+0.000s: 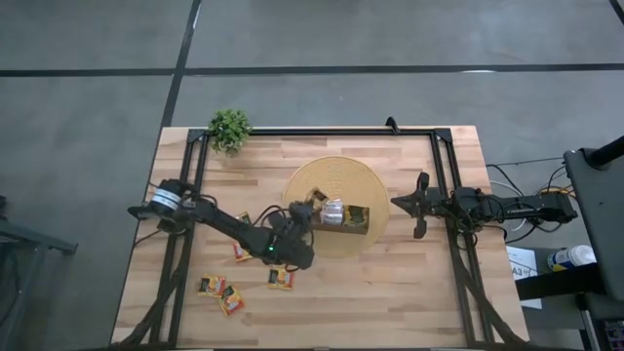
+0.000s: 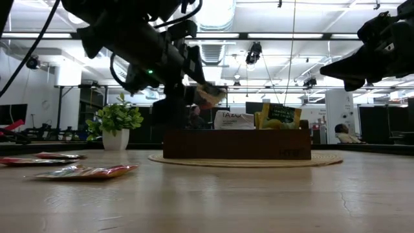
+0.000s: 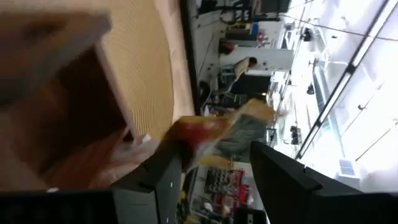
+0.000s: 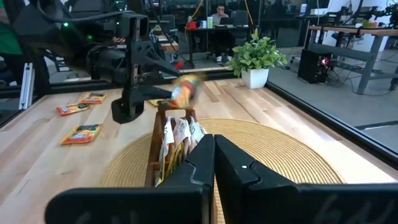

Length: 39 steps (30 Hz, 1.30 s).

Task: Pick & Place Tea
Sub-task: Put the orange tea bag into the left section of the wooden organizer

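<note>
From above, the wooden box (image 1: 336, 214) lies on a round woven mat (image 1: 336, 178) in the middle of the worktop (image 1: 390, 283). Its compartments hold upright sachets: white ones (image 1: 334, 210) near the middle and darker ones toward the end nearest the right arm. The left gripper (image 1: 304, 216) sits at the box's other end, clamped on a yellow-red sachet (image 1: 316, 201). The right gripper (image 1: 402, 203) waits just off the mat's edge, fingers together. Five loose sachets (image 1: 224, 292) lie on the worktop on the left arm's side of the box, and a potted plant (image 1: 230, 128) stands at the far corner beyond it.

At table height, the box (image 2: 237, 144) shows white (image 2: 234, 119) and green-yellow sachets (image 2: 279, 116) standing above its rim. The held sachet (image 2: 210, 96) hangs above the box's left end in the left gripper (image 2: 194, 97). Loose sachets (image 2: 81, 171) lie flat well left of the box, with the plant (image 2: 116, 123) behind.

The left wrist view shows the held sachet (image 3: 217, 134) between the fingers (image 3: 155, 180), over the box's open compartment (image 3: 68, 124).

In the right wrist view, the right gripper (image 4: 214, 152) is closed and empty, pointing along the box (image 4: 171, 146), whose sachets (image 4: 180, 134) stand inside; the held sachet (image 4: 186, 88) hovers just above its far end.
</note>
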Available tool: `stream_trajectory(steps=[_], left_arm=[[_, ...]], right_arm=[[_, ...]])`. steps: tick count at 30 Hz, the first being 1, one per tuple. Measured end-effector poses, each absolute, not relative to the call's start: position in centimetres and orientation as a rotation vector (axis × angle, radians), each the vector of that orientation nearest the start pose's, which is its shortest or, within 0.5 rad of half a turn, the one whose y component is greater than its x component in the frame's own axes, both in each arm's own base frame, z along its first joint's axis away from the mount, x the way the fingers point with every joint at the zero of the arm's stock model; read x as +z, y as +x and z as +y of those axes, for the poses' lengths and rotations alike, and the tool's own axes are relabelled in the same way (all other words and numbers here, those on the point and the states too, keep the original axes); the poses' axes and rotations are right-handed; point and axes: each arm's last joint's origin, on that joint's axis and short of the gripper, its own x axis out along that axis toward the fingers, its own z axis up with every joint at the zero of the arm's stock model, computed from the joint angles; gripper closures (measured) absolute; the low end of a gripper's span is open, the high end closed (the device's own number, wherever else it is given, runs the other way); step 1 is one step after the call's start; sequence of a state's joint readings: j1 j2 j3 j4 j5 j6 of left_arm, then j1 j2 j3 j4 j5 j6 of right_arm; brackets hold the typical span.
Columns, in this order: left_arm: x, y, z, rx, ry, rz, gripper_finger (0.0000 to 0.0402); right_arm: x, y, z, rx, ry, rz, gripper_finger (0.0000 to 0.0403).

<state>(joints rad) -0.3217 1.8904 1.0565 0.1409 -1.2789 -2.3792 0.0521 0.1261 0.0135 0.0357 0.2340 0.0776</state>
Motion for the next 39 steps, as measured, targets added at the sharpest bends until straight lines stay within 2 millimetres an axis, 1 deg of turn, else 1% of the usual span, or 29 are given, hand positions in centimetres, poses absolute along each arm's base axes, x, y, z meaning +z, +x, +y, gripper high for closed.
stream_trajectory(steps=[6,12,15,19,22,24,26,28,31,33,35,37,39], left_arm=[[16.7,35.8,-9.1,0.912,-1.616,-0.755,0.0218],[16.9,35.5,-9.9,0.888,-1.636,-0.742,0.0218],[17.6,35.3,-10.3,0.870,-1.648,-0.751,0.0218],[19.1,34.6,-10.3,0.857,-1.629,-0.780,0.0218],[20.4,33.7,-9.9,0.866,-1.573,-0.734,0.0218],[21.1,32.8,-9.4,0.887,-1.480,-0.590,0.0218],[22.1,32.1,-8.5,0.876,-1.369,-0.367,0.0218],[23.1,31.7,-7.2,0.797,-1.252,-0.109,0.0218],[24.4,31.6,-4.6,0.586,-1.128,0.186,0.0218],[25.3,31.5,-2.8,0.438,-1.060,0.303,0.0218],[26.2,31.2,-1.0,0.339,-1.006,0.371,0.0218],[26.7,30.8,0.4,0.284,-0.934,0.443,0.0218],[27.2,30.4,1.5,0.240,-0.836,0.527,0.0218]], right_arm=[[16.1,10.4,-0.1,-0.185,0.066,0.069,0.0394],[16.1,10.4,-0.1,-0.185,0.066,0.070,0.0394],[16.1,10.4,-0.1,-0.185,0.066,0.069,0.0394],[16.1,10.4,-0.1,-0.185,0.066,0.069,0.0394],[16.1,10.4,-0.1,-0.186,0.067,0.070,0.0394],[16.1,10.4,-0.1,-0.185,0.066,0.070,0.0394],[16.1,10.4,-0.1,-0.185,0.066,0.070,0.0394],[16.1,10.4,-0.1,-0.185,0.066,0.070,0.0394],[16.1,10.4,-0.1,-0.185,0.066,0.070,0.0394],[16.1,10.4,-0.1,-0.185,0.066,0.070,0.0394],[16.1,10.4,-0.1,-0.185,0.066,0.070,0.0394],[16.1,10.4,-0.1,-0.185,0.066,0.071,0.0394],[16.1,10.4,-0.1,-0.185,0.066,0.070,0.0394]])
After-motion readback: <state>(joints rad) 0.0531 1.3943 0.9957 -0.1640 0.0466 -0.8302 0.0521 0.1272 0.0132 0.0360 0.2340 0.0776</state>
